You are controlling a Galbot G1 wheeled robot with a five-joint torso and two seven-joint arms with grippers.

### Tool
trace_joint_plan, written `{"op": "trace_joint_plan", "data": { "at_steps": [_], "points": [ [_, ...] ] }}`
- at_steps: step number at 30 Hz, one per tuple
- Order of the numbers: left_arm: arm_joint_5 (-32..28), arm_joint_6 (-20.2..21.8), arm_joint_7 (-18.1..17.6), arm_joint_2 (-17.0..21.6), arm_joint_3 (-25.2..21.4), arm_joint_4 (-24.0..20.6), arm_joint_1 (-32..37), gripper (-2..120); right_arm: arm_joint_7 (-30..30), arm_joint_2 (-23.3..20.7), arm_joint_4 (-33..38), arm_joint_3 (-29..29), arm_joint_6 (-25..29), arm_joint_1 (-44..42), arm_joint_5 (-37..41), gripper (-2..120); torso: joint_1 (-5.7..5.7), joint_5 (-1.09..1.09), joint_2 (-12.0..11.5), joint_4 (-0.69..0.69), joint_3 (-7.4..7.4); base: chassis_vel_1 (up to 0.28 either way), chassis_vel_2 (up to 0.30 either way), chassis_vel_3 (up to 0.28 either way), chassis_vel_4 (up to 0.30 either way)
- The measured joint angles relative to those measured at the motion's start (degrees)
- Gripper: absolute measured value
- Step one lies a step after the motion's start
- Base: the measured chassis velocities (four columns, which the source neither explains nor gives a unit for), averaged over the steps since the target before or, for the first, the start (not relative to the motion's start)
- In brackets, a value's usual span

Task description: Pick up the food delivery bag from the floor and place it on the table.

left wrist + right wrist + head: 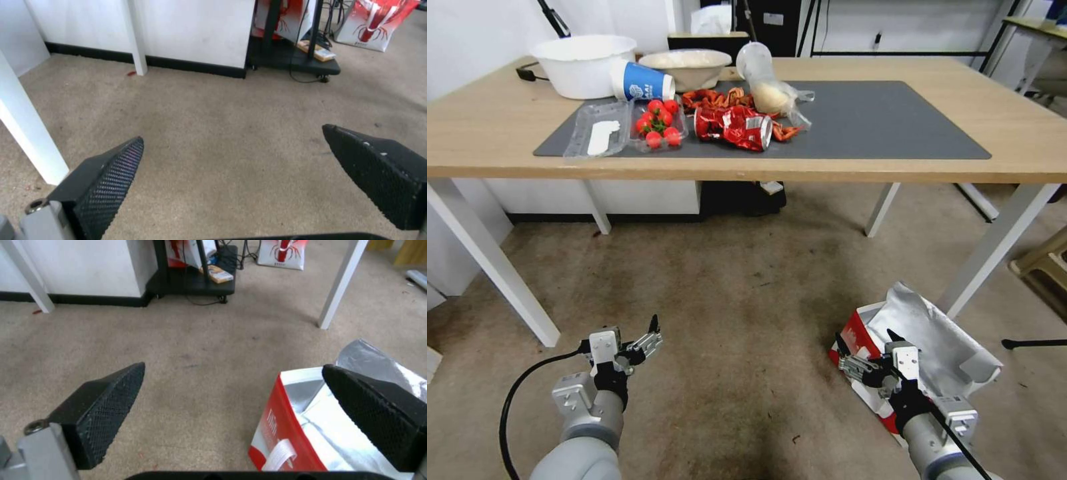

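The food delivery bag (944,337) stands open on the floor (740,300) at the lower right, beside a white table leg. Its red side faces left and crumpled silver foil lining sticks up from its mouth. In the right wrist view the bag (285,426) shows a white handle low on its red side. My right gripper (867,341) hangs open over the bag's left edge, with one finger (373,410) above the foil opening and nothing held. My left gripper (620,337) is open above bare floor at the lower left. The light-wood table (494,127) with its dark grey mat spans the back.
On the mat lie a crumpled red drink can (734,127), a tomato tray (659,125), a blue cup, white bowls and a plastic bag. White table legs (494,267) flank the floor space. A black cart (195,280) and a red-and-white bag (282,253) sit beyond the table.
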Motion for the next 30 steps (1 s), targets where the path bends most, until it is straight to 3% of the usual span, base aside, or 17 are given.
{"op": "trace_joint_plan", "data": {
  "at_steps": [30],
  "points": [
    [0.0,0.2,0.1,-0.1,0.0,-0.5,0.4,100,-0.1,0.0,-0.1,0.1,0.1,-0.3,-0.1,100,-1.18,0.00,-6.9,0.00,-5.71,0.000,0.000,0.000,0.000]
  ]
}}
